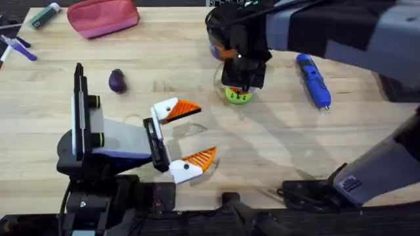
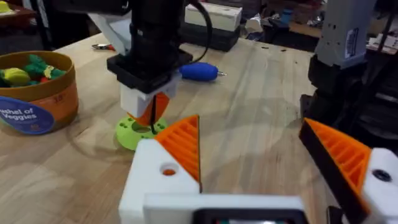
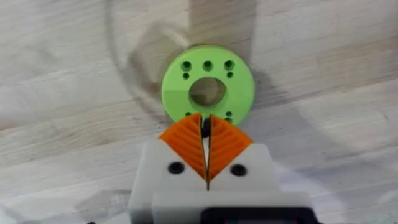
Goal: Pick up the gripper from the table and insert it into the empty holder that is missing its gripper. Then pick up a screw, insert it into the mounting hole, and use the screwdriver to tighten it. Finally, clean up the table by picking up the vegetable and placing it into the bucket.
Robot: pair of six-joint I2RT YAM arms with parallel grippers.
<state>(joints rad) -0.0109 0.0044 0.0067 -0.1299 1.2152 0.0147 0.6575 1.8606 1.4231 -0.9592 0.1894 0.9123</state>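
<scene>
The bench [image 1: 275,144] is showing pale, matt wood grain. The fingers [image 3: 205,146] are showing ribbed orange plastic on smooth white blocks. The green disc [image 3: 208,91] is appearing as matt plastic. The screwdriver [image 1: 313,80] is looking like glossy blue plastic.

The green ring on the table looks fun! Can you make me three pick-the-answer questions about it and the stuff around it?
1. What does the right gripper hang over?
A. the green ring
B. the pink pouch
C. the blue screwdriver

2. What colour is the eggplant?
A. yellow
B. purple
C. white

3. How are the left gripper fingers?
A. shut tight
B. holding the eggplant
C. spread open, holding nothing

Answers: 1 A, its orange tips sit at the ring's edge. 2 B, it lies dark purple on the wood. 3 C, bare table shows between them.
</scene>
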